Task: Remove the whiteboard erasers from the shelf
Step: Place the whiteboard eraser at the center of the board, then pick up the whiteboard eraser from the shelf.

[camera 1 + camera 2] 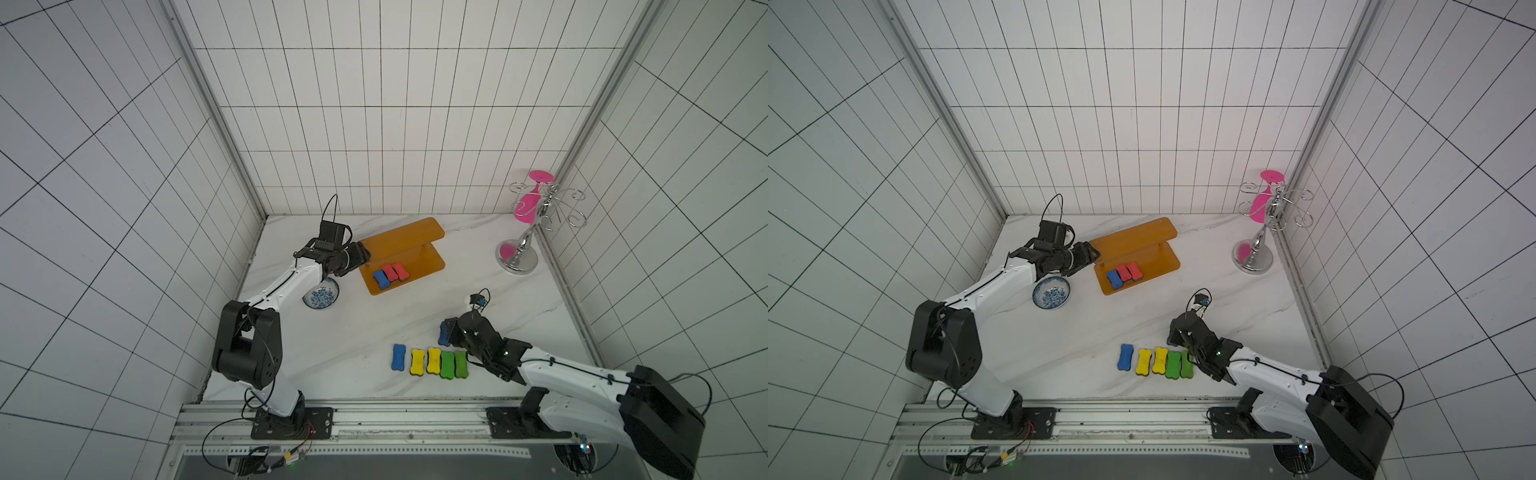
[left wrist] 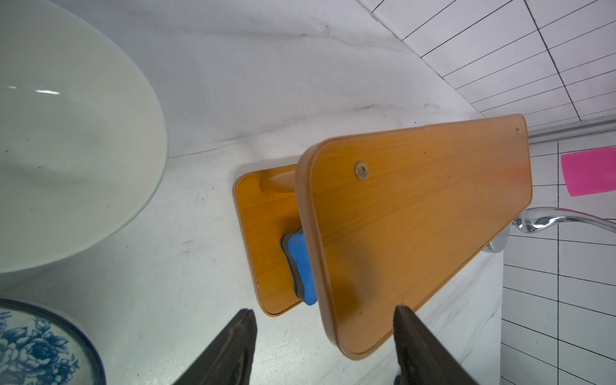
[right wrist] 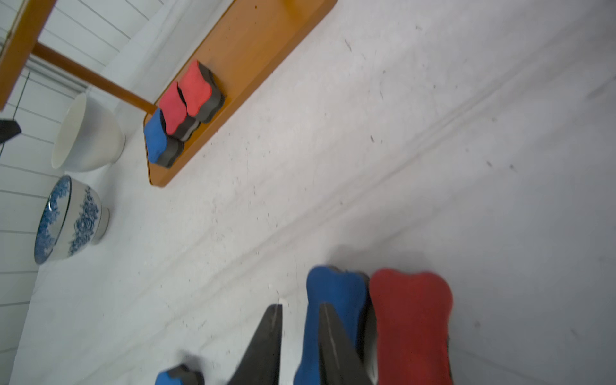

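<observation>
well, the erasers [image 1: 390, 274] on the shelf [image 1: 415, 230] are seen just ahead of the left gripper [image 1: 365, 254] — open, empty; the right gripper [image 3: 300, 305], seemingly ajar and empty, is farther.

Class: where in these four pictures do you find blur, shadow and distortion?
Both top views: sharp, dim; left wrist view: the plain white bowl is soft, the tiled wall bends, a shadow marks the orange-brown two-tier shelf; right wrist view: the nearest red bone-shaped foam eraser is blurred.
</observation>
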Controlling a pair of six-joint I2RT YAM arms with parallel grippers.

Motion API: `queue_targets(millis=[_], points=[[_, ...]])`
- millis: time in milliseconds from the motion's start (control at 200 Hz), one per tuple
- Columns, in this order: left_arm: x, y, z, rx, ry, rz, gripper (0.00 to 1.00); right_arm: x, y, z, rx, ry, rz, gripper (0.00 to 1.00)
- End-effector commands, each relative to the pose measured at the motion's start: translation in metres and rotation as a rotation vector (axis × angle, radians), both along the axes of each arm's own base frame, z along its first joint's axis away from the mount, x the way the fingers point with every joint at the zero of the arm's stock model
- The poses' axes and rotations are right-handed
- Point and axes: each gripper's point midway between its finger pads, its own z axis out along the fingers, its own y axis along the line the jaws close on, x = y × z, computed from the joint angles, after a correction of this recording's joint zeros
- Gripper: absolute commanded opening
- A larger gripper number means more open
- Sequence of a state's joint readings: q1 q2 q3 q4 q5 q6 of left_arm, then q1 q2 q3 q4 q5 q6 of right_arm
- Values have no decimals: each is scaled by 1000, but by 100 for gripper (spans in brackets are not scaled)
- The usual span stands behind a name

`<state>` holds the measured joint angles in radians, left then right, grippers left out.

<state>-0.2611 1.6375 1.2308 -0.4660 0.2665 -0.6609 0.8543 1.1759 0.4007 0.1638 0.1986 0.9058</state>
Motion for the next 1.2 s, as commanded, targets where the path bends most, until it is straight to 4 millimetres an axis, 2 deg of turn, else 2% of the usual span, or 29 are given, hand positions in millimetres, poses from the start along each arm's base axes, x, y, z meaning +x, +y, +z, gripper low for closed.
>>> queue_targets(millis=[0, 145, 270, 455, 695, 835, 1194], points=[[20, -1, 21, -13, -75, 1, 70, 37, 36, 28, 114, -67, 142, 23], [33, 0, 24, 3, -75, 13, 68, 86, 60, 39, 238, -105, 209, 25], [41, -3, 19, 7, -63, 15, 63, 126, 71, 39, 319, -106, 212, 25], [41, -4, 4, 23, -29, 18, 60, 164, 85, 31, 369, -106, 222, 27], [39, -4, -19, 35, 18, 10, 52, 181, 99, 6, 378, -71, 239, 30], [40, -6, -24, 22, 31, 3, 45, 187, 108, -3, 385, -59, 255, 33], [39, -6, -26, 11, 37, -1, 45, 185, 125, -31, 368, -5, 280, 40]])
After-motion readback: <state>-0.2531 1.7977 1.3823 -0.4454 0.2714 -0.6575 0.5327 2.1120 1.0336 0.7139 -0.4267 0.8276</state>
